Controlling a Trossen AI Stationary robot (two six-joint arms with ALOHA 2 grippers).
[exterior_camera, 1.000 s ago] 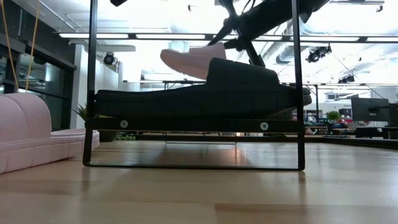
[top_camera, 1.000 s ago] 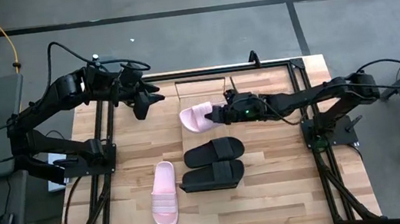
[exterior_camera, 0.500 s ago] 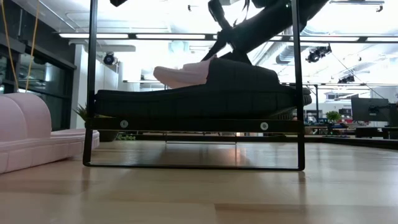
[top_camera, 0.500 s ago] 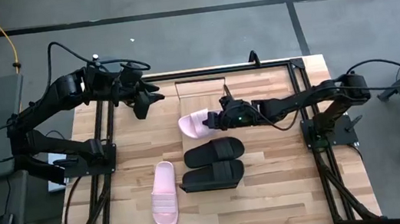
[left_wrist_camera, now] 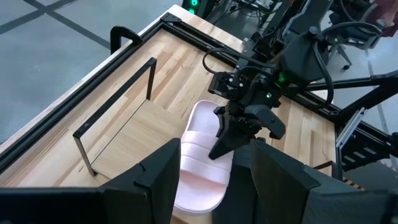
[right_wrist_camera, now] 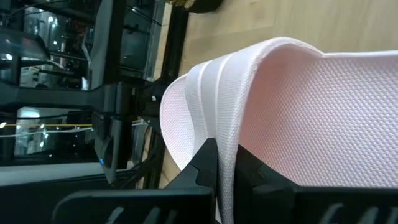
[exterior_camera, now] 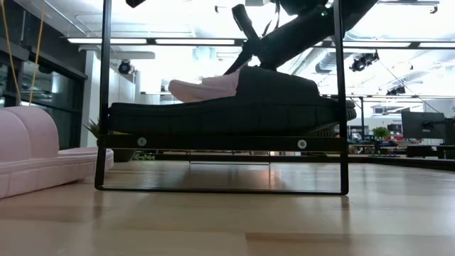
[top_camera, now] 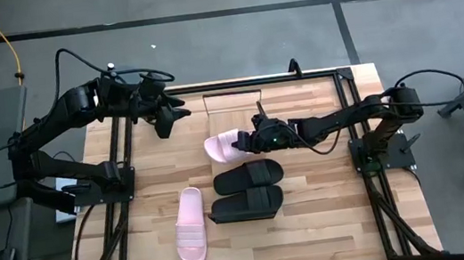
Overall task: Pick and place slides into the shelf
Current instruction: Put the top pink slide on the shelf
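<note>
Right hand [top_camera: 255,136] clamped on pale pink wide-strap slide [top_camera: 223,145]; judged: carry level over light-wood wire-frame shelf [top_camera: 230,102], lower flat, then release.

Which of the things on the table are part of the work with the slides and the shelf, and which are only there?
Part of the job:
- pink slide held by the right gripper
- second pink slide on the table
- two black slides
- shelf

Only there:
- left gripper, waiting near the table's far left corner
- black frame rails
</note>
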